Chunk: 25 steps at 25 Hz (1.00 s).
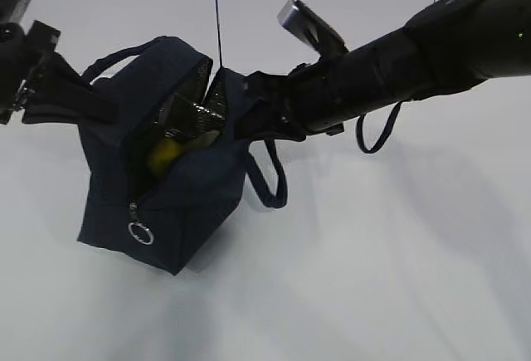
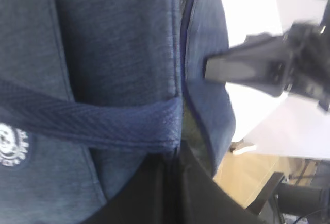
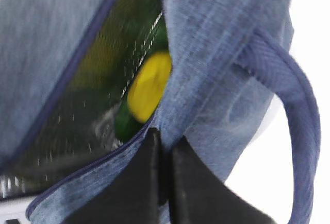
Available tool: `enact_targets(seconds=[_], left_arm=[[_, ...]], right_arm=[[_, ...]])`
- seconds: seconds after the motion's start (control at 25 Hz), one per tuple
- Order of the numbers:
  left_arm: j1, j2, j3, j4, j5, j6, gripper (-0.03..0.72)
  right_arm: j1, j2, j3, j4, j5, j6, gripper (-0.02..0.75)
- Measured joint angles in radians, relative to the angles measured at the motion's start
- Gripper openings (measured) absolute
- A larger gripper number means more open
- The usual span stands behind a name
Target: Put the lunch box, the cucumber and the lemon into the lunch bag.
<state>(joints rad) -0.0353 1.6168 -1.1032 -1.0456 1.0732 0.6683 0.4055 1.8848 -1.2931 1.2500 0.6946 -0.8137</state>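
with both sets of fingers pinched tight on the lunch bag, left gripper at nine o'clock and right gripper at three, the lemon and cucumber are sitting inside, so holding the mouth level is keeping them from spilling.

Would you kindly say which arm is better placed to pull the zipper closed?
Neither is free; both pincers pinch the lunch bag. The right pincer grips the rim beside the zipper track, so right seems nearer, if the left holds.
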Motion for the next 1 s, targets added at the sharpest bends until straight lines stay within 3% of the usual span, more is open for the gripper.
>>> enact_targets(seconds=[0.2,0.48,0.76,1.0], left_arm=[[-0.178,0.0,0.0,-0.009,-0.149,0.009,-0.008],[-0.41,0.016,0.0,-0.063,-0.479,0.013,-0.008],[-0.456,0.141,0.0,-0.255,-0.555,0.038,-0.008],[-0.456,0.177,0.0,-0.528,-0.544,0.242,-0.008]], right_arm=[[-0.077,-0.047,0.0,-0.115,0.023,0.071,0.002],[-0.22,-0.062,0.0,-0.144,0.107,0.082,0.002],[-0.231,-0.062,-0.021,-0.162,0.138,0.003,0.002],[-0.231,-0.062,-0.046,-0.167,0.104,-0.124,0.001]])
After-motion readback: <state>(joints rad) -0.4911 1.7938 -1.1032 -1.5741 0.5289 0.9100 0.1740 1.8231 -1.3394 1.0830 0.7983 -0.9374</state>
